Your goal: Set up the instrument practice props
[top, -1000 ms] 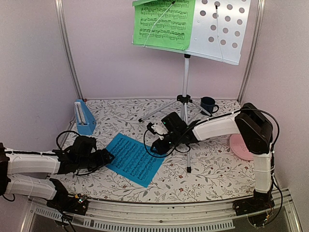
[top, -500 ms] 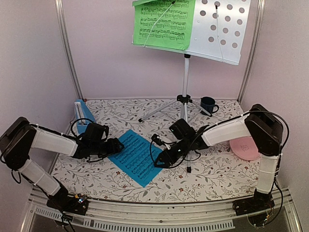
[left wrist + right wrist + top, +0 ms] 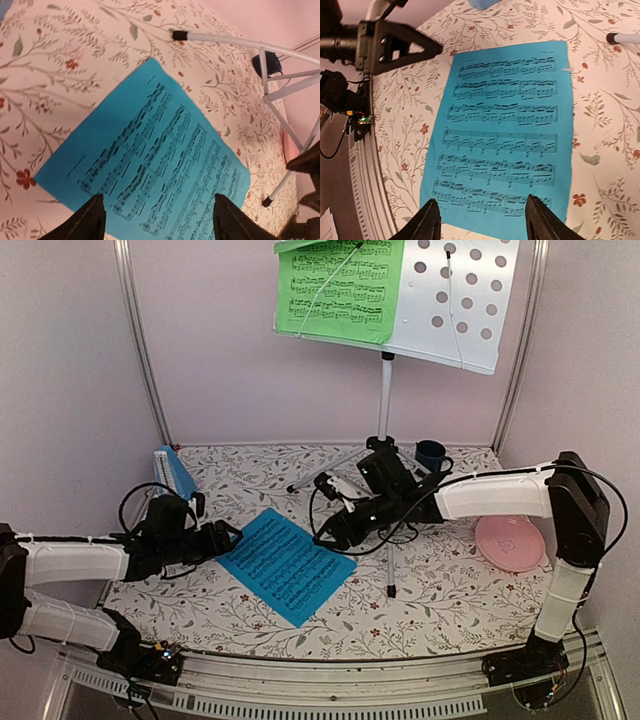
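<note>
Both grippers open at the blue sheet [image 3: 287,566] on the flowered table [image 3: 440,590].

The blue sheet lies flat. The left gripper [image 3: 157,212] is low at its left edge, jaws spread and empty. The right gripper [image 3: 480,220] hangs over its far right corner, jaws also wide, gripping nothing. The stand [image 3: 384,410] rises just behind and right of the sheet, with the green sheet [image 3: 340,290] on the left half of its desk [image 3: 465,310]. The metronome [image 3: 172,476] stands well left of the blue sheet. The mug [image 3: 431,456] is behind it to the right and the plate [image 3: 510,543] far right.
</note>
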Robot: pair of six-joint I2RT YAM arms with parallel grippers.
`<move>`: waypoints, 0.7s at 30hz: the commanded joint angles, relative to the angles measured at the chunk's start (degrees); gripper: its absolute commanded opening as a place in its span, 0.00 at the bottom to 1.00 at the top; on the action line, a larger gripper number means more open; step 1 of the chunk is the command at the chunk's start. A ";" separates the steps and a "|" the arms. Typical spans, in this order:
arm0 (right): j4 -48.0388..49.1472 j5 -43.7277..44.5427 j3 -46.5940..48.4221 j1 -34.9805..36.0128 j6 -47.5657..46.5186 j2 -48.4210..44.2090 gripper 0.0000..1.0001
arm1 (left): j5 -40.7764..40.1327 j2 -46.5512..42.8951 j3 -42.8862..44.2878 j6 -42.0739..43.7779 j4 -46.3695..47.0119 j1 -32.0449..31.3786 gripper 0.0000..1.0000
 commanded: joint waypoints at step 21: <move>-10.09 4.32 5.89 -1.07 -0.19 15.80 0.24 | -0.20 15.15 -0.57 -6.56 7.34 0.92 0.78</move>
